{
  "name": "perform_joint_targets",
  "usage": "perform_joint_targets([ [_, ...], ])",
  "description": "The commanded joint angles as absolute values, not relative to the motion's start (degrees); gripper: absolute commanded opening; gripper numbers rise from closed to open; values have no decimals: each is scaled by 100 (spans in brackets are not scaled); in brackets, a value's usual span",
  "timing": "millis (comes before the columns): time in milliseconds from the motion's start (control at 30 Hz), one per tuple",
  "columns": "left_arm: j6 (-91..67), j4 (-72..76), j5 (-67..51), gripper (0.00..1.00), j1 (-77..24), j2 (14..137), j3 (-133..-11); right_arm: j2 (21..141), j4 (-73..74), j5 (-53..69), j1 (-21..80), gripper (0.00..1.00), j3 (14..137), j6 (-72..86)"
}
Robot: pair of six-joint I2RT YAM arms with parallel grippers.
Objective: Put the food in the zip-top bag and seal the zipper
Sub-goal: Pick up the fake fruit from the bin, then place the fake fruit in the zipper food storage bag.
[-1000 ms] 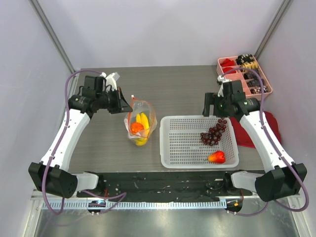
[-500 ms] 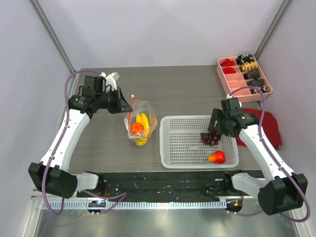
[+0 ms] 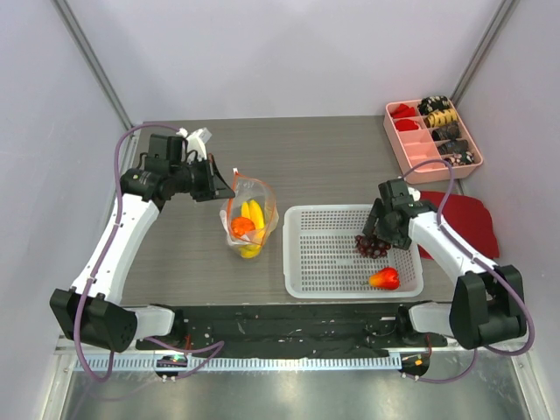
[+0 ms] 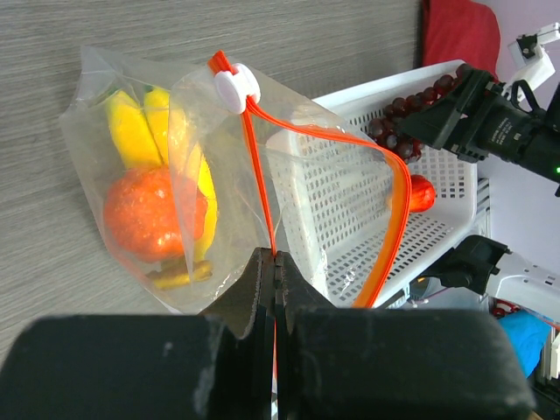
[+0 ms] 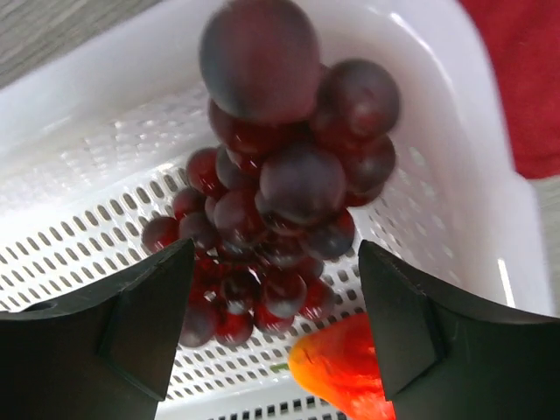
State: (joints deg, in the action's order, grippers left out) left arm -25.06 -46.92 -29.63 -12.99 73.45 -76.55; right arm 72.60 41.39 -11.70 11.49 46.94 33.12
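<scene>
The clear zip-top bag (image 3: 249,219) stands upright left of the basket. It holds the yellow banana bunch (image 4: 131,131) and the orange. My left gripper (image 4: 276,255) is shut on the bag's orange zipper (image 4: 258,175), holding the mouth open, with the slider tab (image 4: 234,87) at the far end. The dark purple grape cluster (image 5: 280,192) lies in the basket, and my right gripper (image 5: 276,262) is open with one finger on each side of it. The red-orange fruit (image 5: 341,367) lies just in front of the grapes (image 3: 374,245), near the basket's front.
The white perforated basket (image 3: 324,254) sits right of centre. A pink compartment tray (image 3: 433,136) of rolled socks is at the back right. A red cloth (image 3: 468,223) lies right of the basket, under my right arm.
My right arm has swung down and in from the back right, so its gripper now straddles the grapes in the basket, jaws slightly narrower. The left arm and bag have not moved.
</scene>
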Motion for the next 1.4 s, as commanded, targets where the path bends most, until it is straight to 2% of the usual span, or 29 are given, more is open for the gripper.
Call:
perform_joint_targets([
  [0,-2461,-4430,-3024,0,-1283,7198,-7778,7557,3219,-1064,1134,79,4588,3542],
  [300,-2400,-4447,-2988,0,-1283,7198,-7690,7761,2970,-1020,1125,72,4395,3392],
  [400,-2382,-4456,-2997,0,-1283,7233,-7725,7621,3041,-626,1099,39,4403,3305],
  [433,-2382,-4456,-3006,0,-1275,7260,-7760,7481,3093,-572,1090,23,4473,3296],
  [633,-2364,-4456,-3015,0,-1283,7190,-7699,6883,3638,-545,1090,2,5174,3024],
  [800,-2382,-4438,-3050,0,-1283,7146,-7673,6303,4034,-344,1081,1,5967,2734],
  [867,-2391,-4430,-3085,0,-1283,7128,-7655,6206,3982,138,1081,1,6388,2506],
  [1033,-2417,-4412,-3138,0,-1283,7172,-7682,6231,3209,1080,1256,1,7179,2137],
  [1200,-2470,-4403,-3190,0,-1283,7233,-7761,6504,2340,660,2546,1,7786,1258],
  [1367,-2470,-4438,-3208,0,-1283,7268,-7813,6688,971,80,4146,1,7743,204],
])
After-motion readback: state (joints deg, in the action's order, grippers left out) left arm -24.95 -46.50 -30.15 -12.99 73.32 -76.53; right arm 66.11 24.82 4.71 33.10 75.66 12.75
